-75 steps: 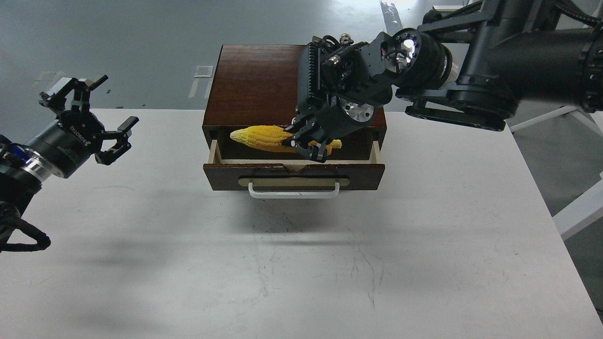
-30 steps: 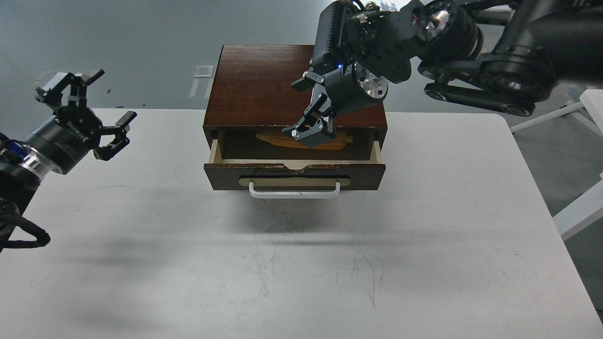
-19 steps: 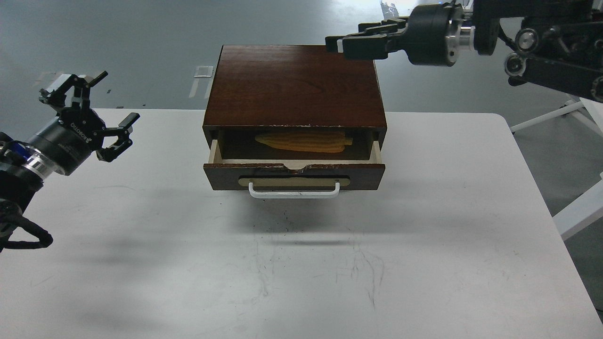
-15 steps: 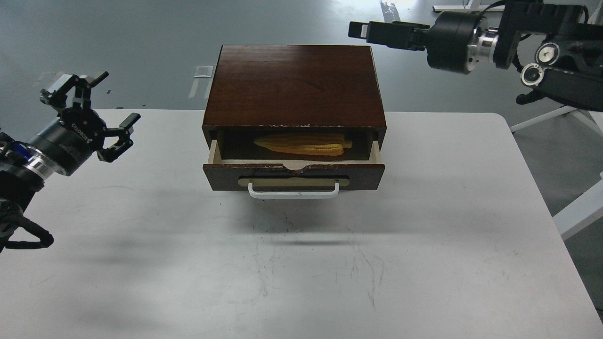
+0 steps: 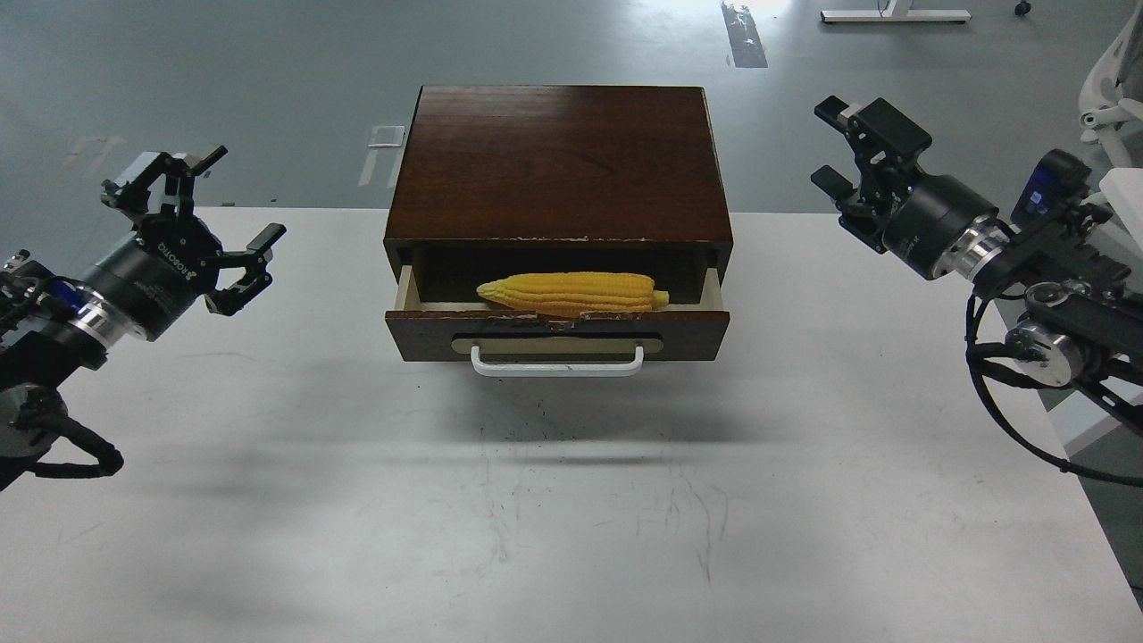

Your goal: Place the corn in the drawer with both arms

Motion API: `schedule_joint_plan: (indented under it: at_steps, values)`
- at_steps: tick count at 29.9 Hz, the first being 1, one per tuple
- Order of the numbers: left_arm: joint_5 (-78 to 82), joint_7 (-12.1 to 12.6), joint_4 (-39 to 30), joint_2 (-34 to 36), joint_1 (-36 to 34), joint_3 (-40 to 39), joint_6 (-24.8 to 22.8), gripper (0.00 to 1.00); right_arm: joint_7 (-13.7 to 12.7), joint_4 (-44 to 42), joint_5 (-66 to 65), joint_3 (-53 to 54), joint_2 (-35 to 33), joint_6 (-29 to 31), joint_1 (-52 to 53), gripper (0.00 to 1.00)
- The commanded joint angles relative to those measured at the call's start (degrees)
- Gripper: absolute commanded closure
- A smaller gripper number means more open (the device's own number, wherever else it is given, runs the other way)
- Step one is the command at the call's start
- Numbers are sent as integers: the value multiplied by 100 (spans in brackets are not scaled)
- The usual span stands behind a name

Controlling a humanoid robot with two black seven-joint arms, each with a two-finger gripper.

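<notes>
The yellow corn (image 5: 568,293) lies lengthwise inside the drawer (image 5: 558,332), which stands pulled open from the dark brown wooden box (image 5: 554,165). Its white bar handle (image 5: 557,360) faces me. My left gripper (image 5: 207,219) is open and empty, held above the table to the left of the box. My right gripper (image 5: 835,147) is open and empty, held to the right of the box, level with its top.
The box stands at the far middle of the white table (image 5: 571,500). The table's right edge runs close under my right arm. White furniture legs (image 5: 1094,420) and a white chair (image 5: 1112,85) stand beyond it on the grey floor.
My right gripper let go of the corn in the drawer, rose over the box and swung away to the right. The corn now lies unshaded in the drawer. My left gripper shifted slightly right.
</notes>
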Motion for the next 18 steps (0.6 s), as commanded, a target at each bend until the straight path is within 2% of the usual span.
schedule_joint_plan:
  at_steps: [1,10,18]
  values:
    - [55,1,9,-44,8,-1,0,1,1,-129,332,352,222,7,-403,1]
    - [82,1,62,-228,52,-1,0,1,1,-410,341,828,829,-2,-957,0]
    - [82,1,71,-264,52,8,0,1,1,-411,350,819,838,15,-984,0]
